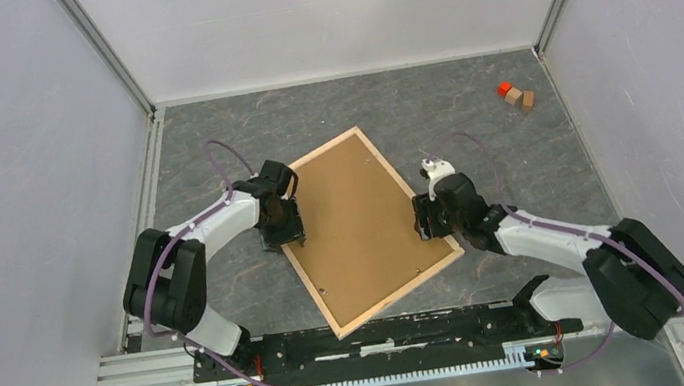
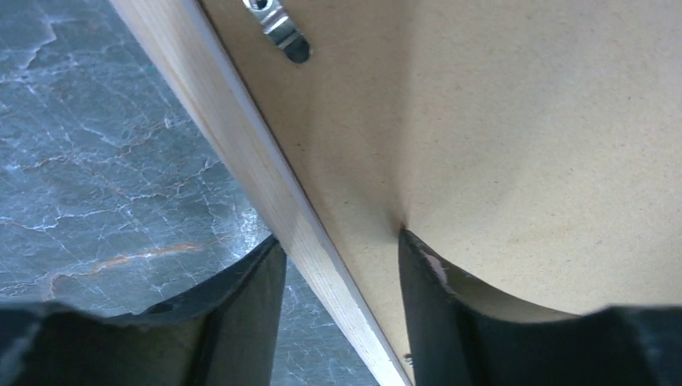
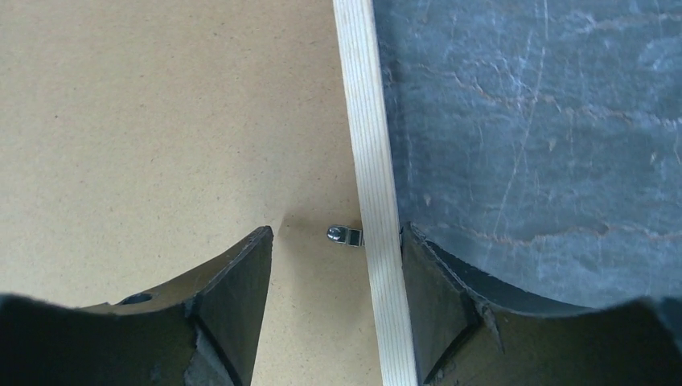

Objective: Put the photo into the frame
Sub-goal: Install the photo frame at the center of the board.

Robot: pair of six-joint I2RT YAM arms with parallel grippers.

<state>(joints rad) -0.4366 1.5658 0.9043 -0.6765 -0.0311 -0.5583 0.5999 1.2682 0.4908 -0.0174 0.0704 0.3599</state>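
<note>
Two rails straddled; frame [image 1: 402,293] being closed up, I judge.
Top: frame back-up at centre, board [image 1: 362,220] in it, photo unseen; left gripper [image 1: 283,230], right gripper [image 1: 425,217] flank it. Wrists show jaws open astride rails, holding nothing, and clips [image 3: 344,236]; next likely needs turning them.

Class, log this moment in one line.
pale-wood rectangular frame back up, brown backing board inside; left fingers open astride its rail; right fingers open astride opposite rail; photo unseen
</note>
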